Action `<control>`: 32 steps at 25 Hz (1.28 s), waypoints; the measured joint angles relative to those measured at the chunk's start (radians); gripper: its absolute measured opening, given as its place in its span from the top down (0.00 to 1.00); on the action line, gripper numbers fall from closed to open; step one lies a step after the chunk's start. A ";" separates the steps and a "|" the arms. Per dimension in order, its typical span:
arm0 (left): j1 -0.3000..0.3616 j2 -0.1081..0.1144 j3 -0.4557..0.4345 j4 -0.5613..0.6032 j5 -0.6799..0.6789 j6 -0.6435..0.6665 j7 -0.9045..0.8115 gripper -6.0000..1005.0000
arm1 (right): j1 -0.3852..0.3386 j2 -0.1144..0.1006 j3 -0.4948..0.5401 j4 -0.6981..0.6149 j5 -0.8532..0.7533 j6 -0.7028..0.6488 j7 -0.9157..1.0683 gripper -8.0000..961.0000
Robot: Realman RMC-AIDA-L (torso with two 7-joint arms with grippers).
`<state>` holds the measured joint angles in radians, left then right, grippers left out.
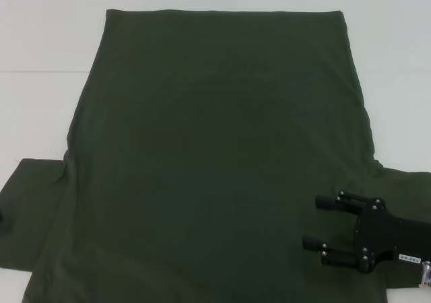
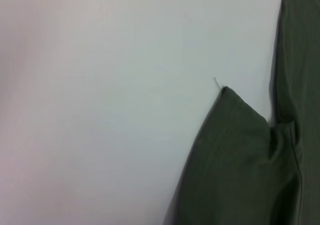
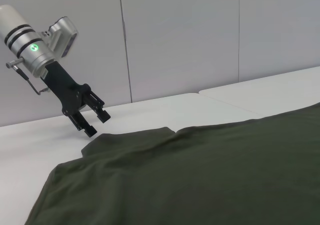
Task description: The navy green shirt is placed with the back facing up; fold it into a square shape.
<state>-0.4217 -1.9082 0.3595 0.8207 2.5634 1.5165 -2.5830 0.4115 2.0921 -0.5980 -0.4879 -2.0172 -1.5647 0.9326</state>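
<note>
**Shirt spread flat, both end effectors open above its sleeves**

The navy green shirt (image 1: 215,161) lies spread out on the white desk (image 1: 47,40), plain side up, with faint lettering showing through near its far end. Both short sleeves stick out to the sides at the near end.

The right end effector (image 1: 322,223) hangs over the shirt's near right part, just inward of the right sleeve, its two black fingers (image 1: 331,201) apart and pointing toward the middle of the cloth. Nothing is held between them.

The left end effector (image 3: 91,116) appears only in the right wrist view. It is tilted downward just above and beside the outer tip of the left sleeve, fingers apart with nothing between them; whether they touch the cloth is unclear. In the left wrist view, that sleeve's corner (image 2: 225,92) lies flat on the desk with a loose thread (image 2: 217,83) at its tip.
</note>
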 joint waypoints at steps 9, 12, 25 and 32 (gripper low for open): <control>0.000 0.001 -0.001 -0.026 0.001 -0.026 0.000 0.26 | 0.001 0.001 0.001 0.000 0.000 0.001 0.000 0.16; 0.000 0.002 -0.001 -0.031 0.001 -0.030 0.000 0.27 | 0.000 0.001 0.003 0.000 0.000 0.002 0.000 0.16; -0.007 0.003 0.000 -0.065 0.001 -0.045 0.000 0.30 | 0.000 0.002 -0.001 0.001 -0.001 0.003 0.000 0.16; -0.026 -0.001 -0.001 -0.084 0.001 -0.058 0.004 0.31 | 0.001 0.002 -0.004 0.002 0.000 0.002 0.000 0.16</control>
<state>-0.4476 -1.9092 0.3589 0.7364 2.5648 1.4585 -2.5794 0.4126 2.0937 -0.6021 -0.4857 -2.0174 -1.5629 0.9326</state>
